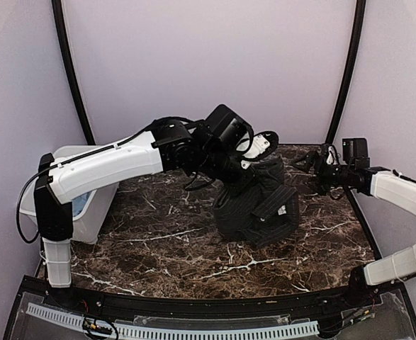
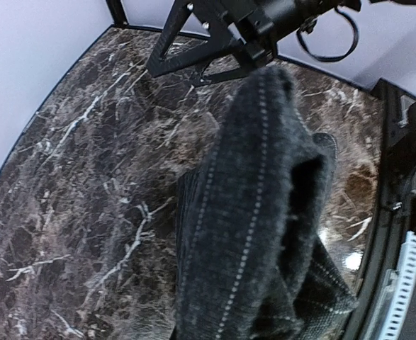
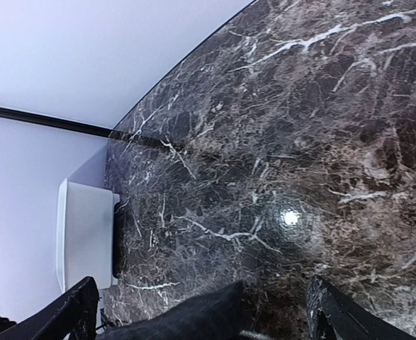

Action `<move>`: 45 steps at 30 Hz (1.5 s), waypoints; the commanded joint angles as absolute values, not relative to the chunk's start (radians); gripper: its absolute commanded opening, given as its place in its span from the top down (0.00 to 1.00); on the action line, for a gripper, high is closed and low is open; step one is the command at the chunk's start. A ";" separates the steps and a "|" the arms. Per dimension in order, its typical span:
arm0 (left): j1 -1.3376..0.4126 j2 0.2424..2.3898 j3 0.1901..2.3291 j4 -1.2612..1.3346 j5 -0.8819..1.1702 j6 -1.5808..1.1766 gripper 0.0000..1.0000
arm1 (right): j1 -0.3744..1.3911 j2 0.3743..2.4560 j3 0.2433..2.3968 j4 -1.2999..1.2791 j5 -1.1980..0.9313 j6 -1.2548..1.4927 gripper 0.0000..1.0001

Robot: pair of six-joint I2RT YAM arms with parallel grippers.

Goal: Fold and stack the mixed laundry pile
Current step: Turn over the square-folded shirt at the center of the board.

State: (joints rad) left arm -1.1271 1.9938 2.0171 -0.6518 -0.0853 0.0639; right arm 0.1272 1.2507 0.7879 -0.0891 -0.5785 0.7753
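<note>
We find the left gripper [image 2: 254, 60] clamped on the black pinstriped shirt [image 2: 250, 212]; right of the shirt, the right gripper [image 1: 315, 168] stands wide open, empty.

Matt, coarsely woven cloth of the black pinstriped shirt [image 1: 257, 205], glossy dark veined marble of the table [image 1: 158, 241], smooth white plastic bin [image 1: 98, 212]

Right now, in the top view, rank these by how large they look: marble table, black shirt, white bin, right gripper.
1. marble table
2. black shirt and white bin: similar; the left arm hides part of the bin
3. right gripper
</note>
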 commanded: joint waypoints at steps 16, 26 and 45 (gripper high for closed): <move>-0.933 2.002 1.839 -0.401 0.676 -0.594 1.00 | 0.052 1.181 0.767 -0.203 -0.589 0.659 0.01; -0.650 1.954 1.518 -0.220 0.630 -0.577 0.95 | 0.052 1.195 0.755 -0.192 -0.631 0.642 0.01; -0.582 1.662 1.323 -0.287 0.031 -0.155 0.29 | 0.091 1.181 0.704 -0.185 -0.711 0.613 0.02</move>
